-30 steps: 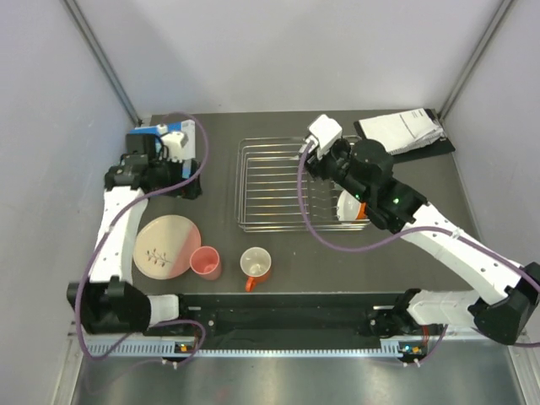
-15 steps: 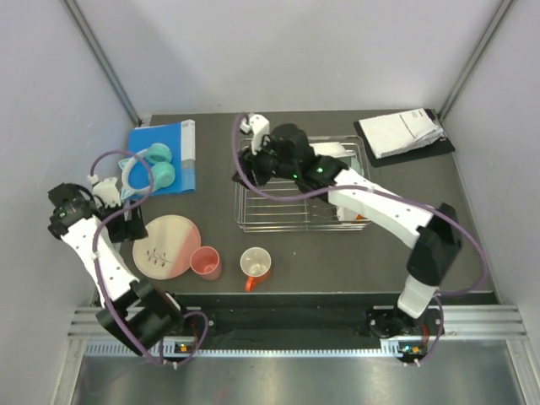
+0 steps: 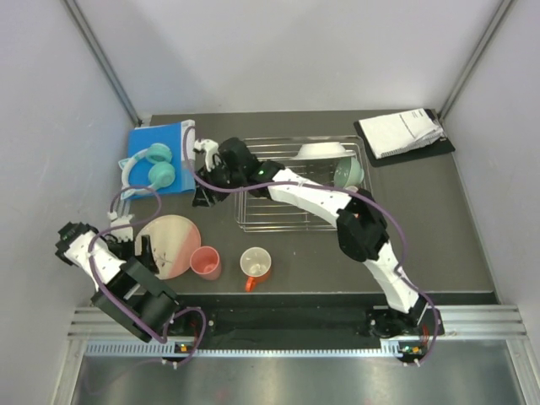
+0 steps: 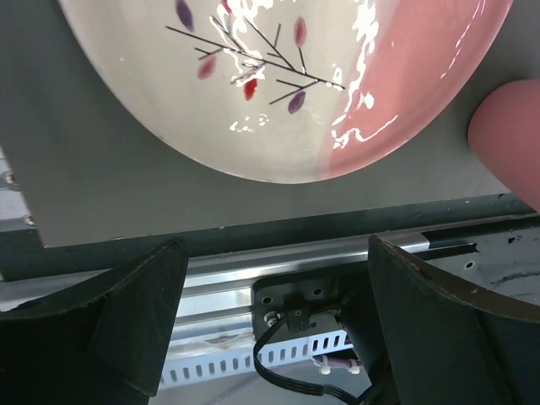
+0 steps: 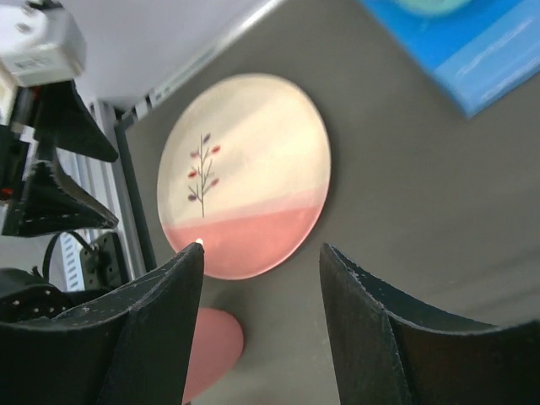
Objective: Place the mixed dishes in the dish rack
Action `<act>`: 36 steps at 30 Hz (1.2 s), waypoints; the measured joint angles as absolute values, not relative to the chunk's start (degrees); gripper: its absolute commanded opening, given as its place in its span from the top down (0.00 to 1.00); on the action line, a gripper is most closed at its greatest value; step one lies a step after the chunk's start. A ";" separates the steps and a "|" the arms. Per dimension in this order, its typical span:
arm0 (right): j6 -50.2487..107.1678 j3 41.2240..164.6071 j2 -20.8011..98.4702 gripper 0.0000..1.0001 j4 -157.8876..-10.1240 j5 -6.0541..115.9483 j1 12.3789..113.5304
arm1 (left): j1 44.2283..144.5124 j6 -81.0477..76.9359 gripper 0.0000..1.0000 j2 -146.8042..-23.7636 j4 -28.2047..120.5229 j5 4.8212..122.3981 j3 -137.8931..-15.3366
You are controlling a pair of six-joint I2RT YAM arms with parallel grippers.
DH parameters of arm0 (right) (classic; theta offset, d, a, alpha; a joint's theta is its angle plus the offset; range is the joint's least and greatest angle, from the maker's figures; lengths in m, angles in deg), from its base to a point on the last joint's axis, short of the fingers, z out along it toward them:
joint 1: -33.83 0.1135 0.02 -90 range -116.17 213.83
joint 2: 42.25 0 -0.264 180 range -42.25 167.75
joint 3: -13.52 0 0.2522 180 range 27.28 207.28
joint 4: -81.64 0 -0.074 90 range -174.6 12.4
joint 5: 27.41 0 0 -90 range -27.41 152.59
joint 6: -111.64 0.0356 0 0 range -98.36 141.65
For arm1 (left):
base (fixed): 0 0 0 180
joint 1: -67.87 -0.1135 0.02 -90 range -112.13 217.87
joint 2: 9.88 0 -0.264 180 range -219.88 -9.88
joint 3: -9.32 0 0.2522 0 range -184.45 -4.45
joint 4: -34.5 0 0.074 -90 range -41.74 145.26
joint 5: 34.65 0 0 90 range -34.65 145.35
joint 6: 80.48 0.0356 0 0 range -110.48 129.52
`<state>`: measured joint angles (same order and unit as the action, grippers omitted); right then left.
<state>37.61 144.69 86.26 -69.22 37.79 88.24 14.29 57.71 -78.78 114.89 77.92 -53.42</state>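
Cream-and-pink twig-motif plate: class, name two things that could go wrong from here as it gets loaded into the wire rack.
1. The open left tool and open right tool both face the cream-and-pink twig-motif plate; they may collide over it.
2. The small pink cup stands close beside the plate's pink edge; sliding the flat plate could tip it.

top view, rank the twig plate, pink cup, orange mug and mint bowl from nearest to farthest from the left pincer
1. Twig plate, right beside the left pincer, near left of the table.
2. Pink cup, just right of the plate.
3. Orange mug, further right, near the middle.
4. Mint bowl, at the right end of the dish rack.
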 measured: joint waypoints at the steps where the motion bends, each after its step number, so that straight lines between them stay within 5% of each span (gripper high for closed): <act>1: 38.25 145.19 87.77 0.43 -68.70 37.18 88.55 | 14.29 58.01 0.09 -78.78 114.52 77.96 -52.39; 19: 46.00 147.53 96.82 0.44 -71.94 31.85 89.31 | 14.46 56.70 0.15 -82.83 95.40 77.43 -45.11; 36: 51.69 149.04 101.98 0.46 -73.92 29.97 89.33 | 27.16 46.49 0.18 -91.11 81.04 76.93 -46.09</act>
<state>51.69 149.04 101.98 -73.92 29.97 89.33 27.16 46.49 -91.11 81.04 76.93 -46.09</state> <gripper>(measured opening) 0.552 0.831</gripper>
